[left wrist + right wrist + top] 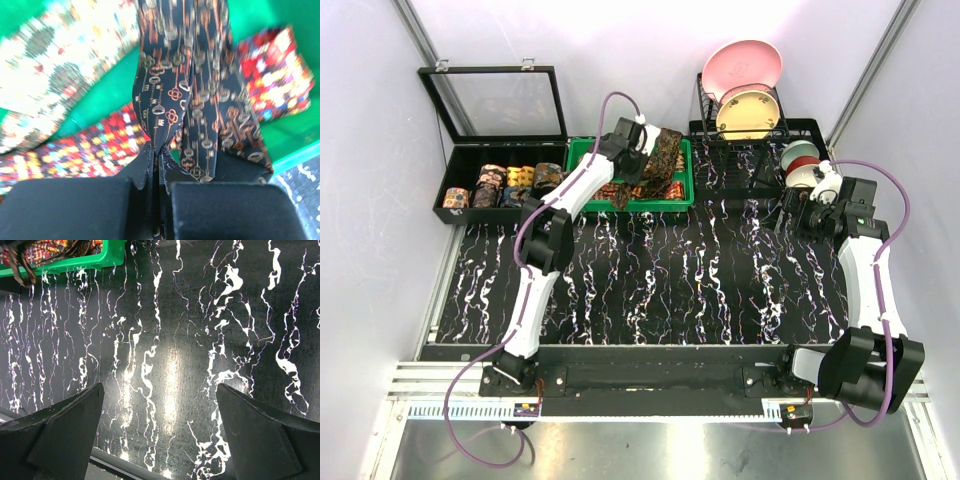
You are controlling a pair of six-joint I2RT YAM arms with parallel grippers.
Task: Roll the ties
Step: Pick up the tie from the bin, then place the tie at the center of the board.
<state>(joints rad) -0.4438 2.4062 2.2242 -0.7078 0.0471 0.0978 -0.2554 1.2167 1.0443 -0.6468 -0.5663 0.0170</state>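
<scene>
Tie (200, 100) with key print hangs pinched between left fingers (142, 172) over green tray (295, 140); right fingers (65, 435) spread.

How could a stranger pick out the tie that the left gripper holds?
Find the green tray at the back, left of centre. The left gripper is shut on one tie. It alone is black with gold keys; beside it lie a red tie and a cream tie.

I can read no lettering, number or label in any of my views. The dark tie (200, 100) pinched in my left gripper (158, 157) carries only gold and orange key figures, no letters. The small tags (528, 407) by my left base are too small to read.
</scene>
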